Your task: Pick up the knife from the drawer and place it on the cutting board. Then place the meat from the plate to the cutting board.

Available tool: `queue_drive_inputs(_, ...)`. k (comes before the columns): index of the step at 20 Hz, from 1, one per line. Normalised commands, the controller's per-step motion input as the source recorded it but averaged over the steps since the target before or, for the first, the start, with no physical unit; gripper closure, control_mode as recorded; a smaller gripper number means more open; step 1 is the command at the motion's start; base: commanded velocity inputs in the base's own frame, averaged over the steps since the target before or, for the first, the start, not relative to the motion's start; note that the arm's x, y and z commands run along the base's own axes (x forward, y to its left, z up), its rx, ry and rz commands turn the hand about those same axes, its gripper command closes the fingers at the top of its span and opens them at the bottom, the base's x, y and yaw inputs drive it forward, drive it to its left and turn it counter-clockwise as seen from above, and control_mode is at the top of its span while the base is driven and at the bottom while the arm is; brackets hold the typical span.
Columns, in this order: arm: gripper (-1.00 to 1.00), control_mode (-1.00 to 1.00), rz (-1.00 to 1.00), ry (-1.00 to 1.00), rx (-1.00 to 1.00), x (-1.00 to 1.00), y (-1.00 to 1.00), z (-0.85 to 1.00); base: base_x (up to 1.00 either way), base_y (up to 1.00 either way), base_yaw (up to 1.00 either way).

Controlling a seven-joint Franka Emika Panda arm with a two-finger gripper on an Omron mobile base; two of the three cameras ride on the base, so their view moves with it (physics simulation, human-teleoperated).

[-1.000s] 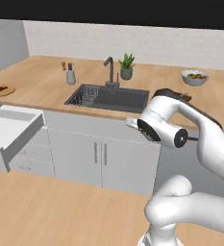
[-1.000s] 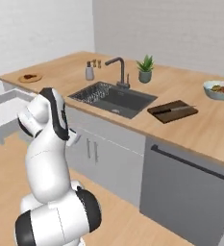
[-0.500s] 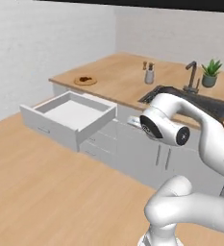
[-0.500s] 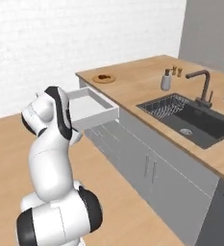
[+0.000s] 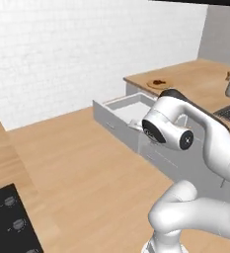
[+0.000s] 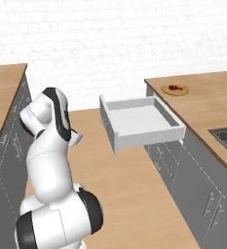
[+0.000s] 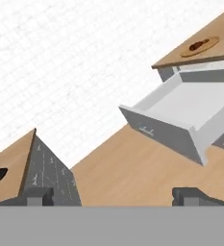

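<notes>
Gaping gripper [image 7: 113, 194] hangs well apart from drawer [image 7: 190, 108].

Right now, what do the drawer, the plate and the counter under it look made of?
Drawer: smooth matte white panels, painted board or plastic by the look; no grain, and rendering leaves it open. Plate: light wood, tan with a raised rim, satin. Countertop: wood-look surface, warm brown with faint grain, matte; solid or laminate cannot be told.

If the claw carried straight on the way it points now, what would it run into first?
Probably nothing close. In the hand view the open claw aims over bare wooden floor toward the white brick wall, with the open drawer off to the right of that line. Depth is hard to judge.
</notes>
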Motion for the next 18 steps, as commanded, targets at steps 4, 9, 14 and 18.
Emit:
queue_drive_inputs(4, -1.0, 1.0, 0.0, 0.0, 0.0, 0.0, 0.0, 0.0, 1.0, 0.54, 0.27)
queue_drive_inputs(9, -1.0, 1.0, 0.0, 0.0, 0.0, 0.0, 0.0, 0.0, 1.0, 0.74, 0.17)
queue_drive_inputs(14, -1.0, 1.0, 0.0, 0.0, 0.0, 0.0, 0.0, 0.0, 1.0, 0.76, 0.08)
queue_drive_inputs(18, -1.0, 1.0, 0.0, 0.0, 0.0, 0.0, 0.0, 0.0, 1.0, 0.41, 0.0)
